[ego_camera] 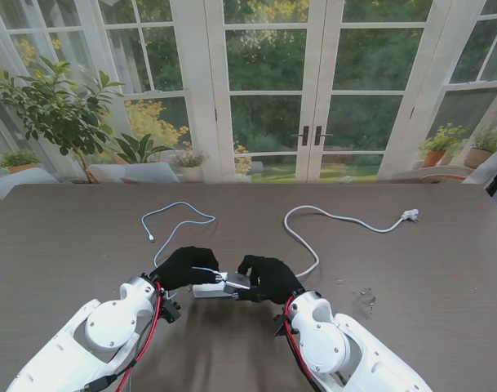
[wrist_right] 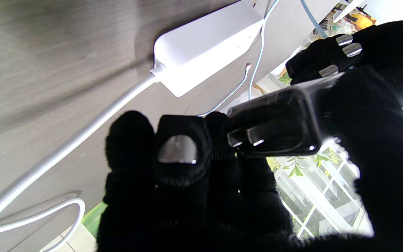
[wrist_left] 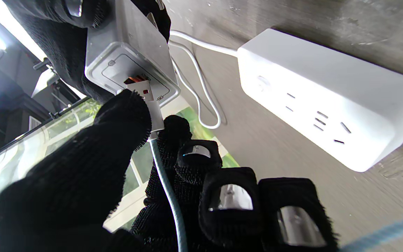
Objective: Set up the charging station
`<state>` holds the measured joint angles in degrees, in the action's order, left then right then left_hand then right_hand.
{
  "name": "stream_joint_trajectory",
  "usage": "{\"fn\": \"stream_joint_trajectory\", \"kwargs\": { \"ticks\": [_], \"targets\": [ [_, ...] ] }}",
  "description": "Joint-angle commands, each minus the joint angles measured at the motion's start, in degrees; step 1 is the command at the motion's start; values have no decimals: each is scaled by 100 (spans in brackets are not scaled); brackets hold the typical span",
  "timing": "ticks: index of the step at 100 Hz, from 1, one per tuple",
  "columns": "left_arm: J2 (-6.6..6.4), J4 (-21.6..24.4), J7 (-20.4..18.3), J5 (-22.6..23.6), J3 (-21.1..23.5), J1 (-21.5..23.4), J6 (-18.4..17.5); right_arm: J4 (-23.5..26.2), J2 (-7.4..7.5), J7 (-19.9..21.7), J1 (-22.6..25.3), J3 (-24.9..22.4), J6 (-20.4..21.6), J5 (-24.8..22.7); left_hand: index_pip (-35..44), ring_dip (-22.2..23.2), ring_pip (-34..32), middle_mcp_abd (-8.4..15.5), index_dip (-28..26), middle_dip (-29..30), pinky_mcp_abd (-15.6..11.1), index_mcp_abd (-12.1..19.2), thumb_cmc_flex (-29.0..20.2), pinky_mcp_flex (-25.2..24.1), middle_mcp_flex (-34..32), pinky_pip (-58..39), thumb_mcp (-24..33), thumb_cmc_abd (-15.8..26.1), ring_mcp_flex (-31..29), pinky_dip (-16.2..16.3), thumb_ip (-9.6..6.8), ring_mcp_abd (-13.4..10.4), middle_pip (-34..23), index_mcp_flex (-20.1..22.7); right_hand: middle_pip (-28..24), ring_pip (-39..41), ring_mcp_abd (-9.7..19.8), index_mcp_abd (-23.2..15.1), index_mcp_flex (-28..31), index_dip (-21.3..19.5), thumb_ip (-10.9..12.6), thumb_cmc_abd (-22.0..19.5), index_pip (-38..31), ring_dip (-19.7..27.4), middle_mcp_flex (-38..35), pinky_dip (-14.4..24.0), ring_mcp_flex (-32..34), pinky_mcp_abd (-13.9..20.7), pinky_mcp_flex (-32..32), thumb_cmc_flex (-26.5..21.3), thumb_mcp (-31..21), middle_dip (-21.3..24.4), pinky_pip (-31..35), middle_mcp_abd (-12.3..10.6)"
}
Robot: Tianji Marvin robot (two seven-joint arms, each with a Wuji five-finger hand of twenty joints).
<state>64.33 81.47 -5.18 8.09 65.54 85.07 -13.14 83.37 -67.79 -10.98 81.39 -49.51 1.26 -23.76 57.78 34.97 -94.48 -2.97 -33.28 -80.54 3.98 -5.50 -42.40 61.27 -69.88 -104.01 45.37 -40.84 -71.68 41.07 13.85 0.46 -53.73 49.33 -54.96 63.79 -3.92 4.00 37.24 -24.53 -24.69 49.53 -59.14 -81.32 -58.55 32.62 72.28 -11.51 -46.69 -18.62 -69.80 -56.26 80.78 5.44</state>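
My right hand is shut on a grey charger block and holds it above the table. In the right wrist view the charger block shows its two prongs. My left hand is shut on the USB plug of a pale blue cable, with the plug's tip at the charger's orange port. A white power strip lies flat on the table under both hands, sockets facing up; only its edge shows in the stand view.
The power strip's white cord loops away to the right and ends in a plug far from me. The blue cable's free end lies to the left. Small crumbs mark the dark wooden table.
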Motion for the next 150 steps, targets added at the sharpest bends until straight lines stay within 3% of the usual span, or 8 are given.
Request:
{"fn": "stream_joint_trajectory", "kwargs": {
  "ticks": [1,17,51,73,134,141,150],
  "targets": [
    [60,-6,-67,9,-22,22,-20,56,-37,96,20,16,46,30,544,47,-185,-196,-119,-121,-849,153,-187,239,-169,-1597,349,89,-141,54,-145,-638,95,334,-291,152,46,-932,291,-349,371,-627,-2165,4258,-313,88,146,13,-53,-721,-1005,-50,303,-488],
    [91,-38,98,86,-78,20,-86,95,-41,124,36,15,-14,86,515,39,-164,-153,-14,-130,-867,194,-175,234,-208,-1597,381,31,-141,30,-130,-706,98,384,-290,156,31,-922,291,-346,373,-637,-2164,4256,-315,88,151,13,-53,-731,-994,-49,303,-473],
    [129,-36,347,231,-149,57,-204,236,-69,198,88,-1,-278,331,729,34,-133,-124,939,-114,-917,319,-211,225,-329,-1597,449,-189,-142,-148,-76,-734,253,556,-281,168,12,-847,317,-335,380,-611,-2158,4255,-356,89,206,-95,-98,-767,-1002,-38,279,-419],
    [165,-102,496,260,-238,42,-296,289,-94,258,102,6,-456,537,757,27,-111,-117,1084,-99,-913,362,-219,220,-380,-1597,446,-251,-139,-167,-57,-740,313,611,-270,177,-45,-795,342,-324,381,-589,-2150,4249,-376,94,233,-154,-130,-790,-1002,-34,273,-375],
    [87,-38,209,218,-240,87,-382,288,-140,284,60,1,-665,773,688,-31,118,-166,1374,-43,-741,436,-248,172,-426,-1473,484,-388,-143,-533,-23,-610,496,754,-258,163,-69,-737,350,-324,385,-583,-2135,4243,-386,109,236,-214,-136,-821,-1003,-51,252,-335],
    [62,36,84,165,-203,119,-296,268,-131,305,52,-5,-622,766,744,13,26,-171,1222,-51,-813,401,-213,209,-391,-1593,487,-277,-144,-441,-22,-605,512,633,-258,165,-76,-737,350,-324,385,-587,-2135,4242,-378,109,233,-210,-125,-823,-1001,-54,249,-334],
    [43,111,-11,128,-149,158,-179,230,-119,315,37,-3,-573,712,646,68,-113,-131,732,-59,-964,379,-71,260,-333,-1597,440,-134,-143,68,-22,-628,526,521,-256,165,-76,-737,350,-325,386,-593,-2135,4241,-376,110,229,-203,-120,-818,-1000,-54,247,-350]
  ]
}}
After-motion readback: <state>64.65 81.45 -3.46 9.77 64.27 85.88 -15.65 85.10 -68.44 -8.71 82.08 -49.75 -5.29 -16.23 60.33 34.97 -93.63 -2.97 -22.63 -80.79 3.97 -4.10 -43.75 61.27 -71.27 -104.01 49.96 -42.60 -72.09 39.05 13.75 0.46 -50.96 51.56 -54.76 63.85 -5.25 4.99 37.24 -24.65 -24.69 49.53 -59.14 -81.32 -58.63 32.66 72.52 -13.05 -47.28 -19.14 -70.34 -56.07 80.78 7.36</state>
